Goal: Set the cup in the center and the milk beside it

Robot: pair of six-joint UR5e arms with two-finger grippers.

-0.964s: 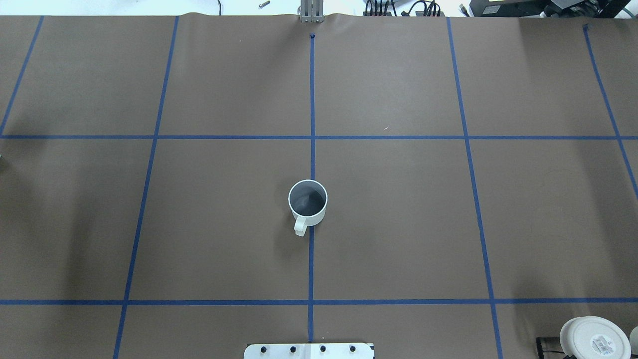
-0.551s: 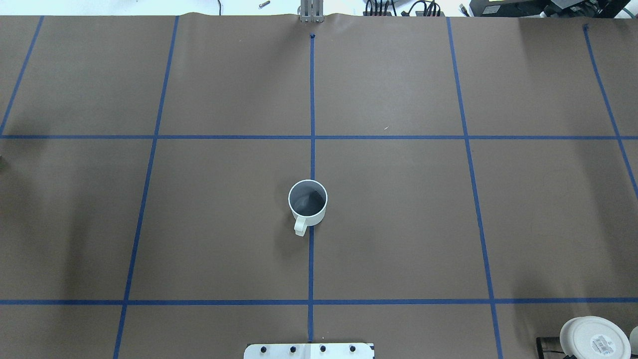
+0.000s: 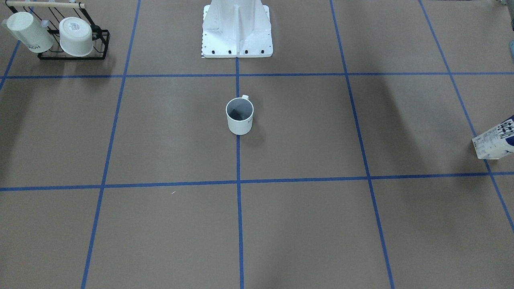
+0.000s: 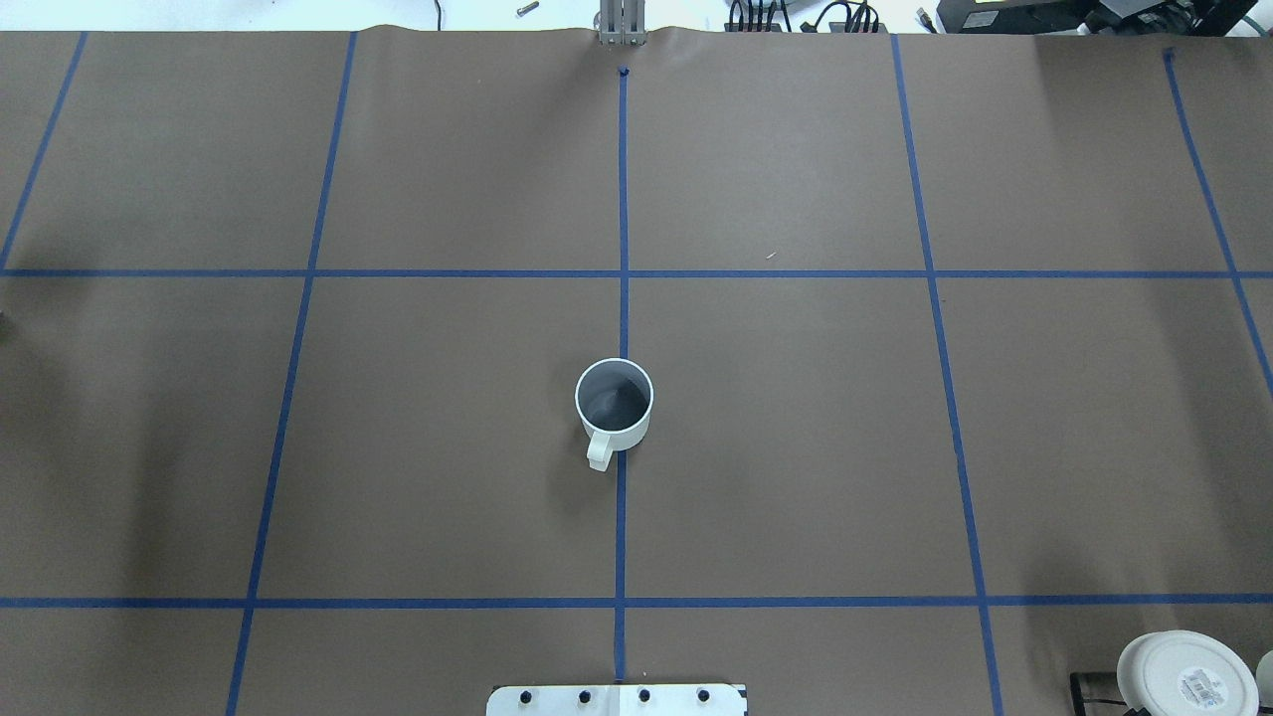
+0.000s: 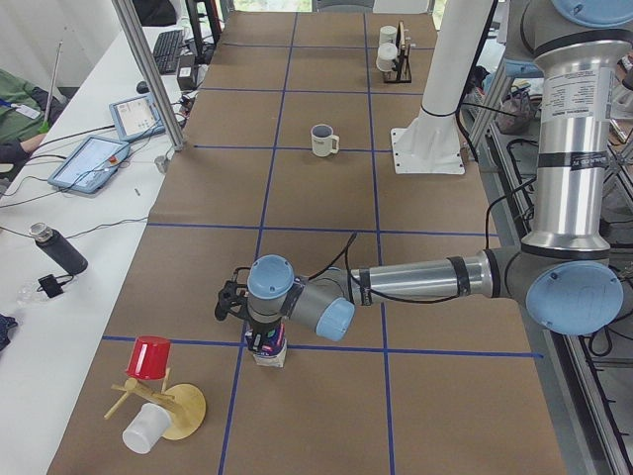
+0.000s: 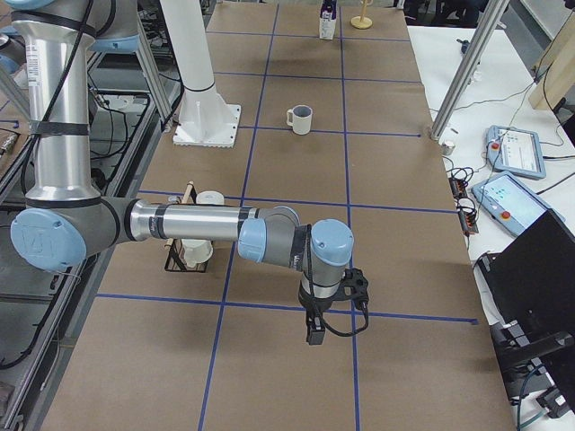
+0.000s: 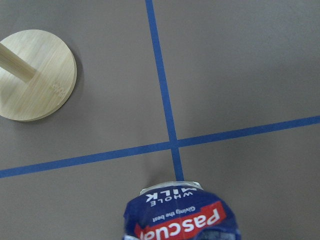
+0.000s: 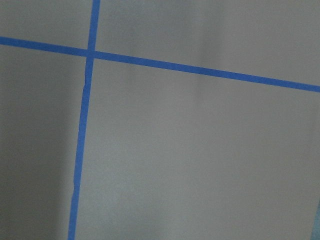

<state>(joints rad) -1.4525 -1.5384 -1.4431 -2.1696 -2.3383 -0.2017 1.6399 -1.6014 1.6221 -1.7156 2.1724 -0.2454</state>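
Note:
The cup [image 4: 614, 403], a white mug with a dark grey inside, stands upright on the centre line of the table, also in the front view [image 3: 239, 116]. The milk [image 5: 267, 354], a blue-and-white carton, stands far out on my left side near a tape crossing. It also shows at the front view's edge [image 3: 496, 140] and in the left wrist view [image 7: 182, 215]. My left gripper [image 5: 263, 334] is right over the carton's top; I cannot tell whether it is open or shut. My right gripper [image 6: 314, 332] hangs over bare table far on my right; its state cannot be told.
A black rack [image 3: 72, 54] with two white mugs stands on my right near the robot base [image 3: 237, 32]. A wooden mug tree [image 5: 168, 406] with a red cup [image 5: 150, 358] and a white cup [image 5: 146, 430] stands close beside the milk; its round base shows in the left wrist view [image 7: 35, 75].

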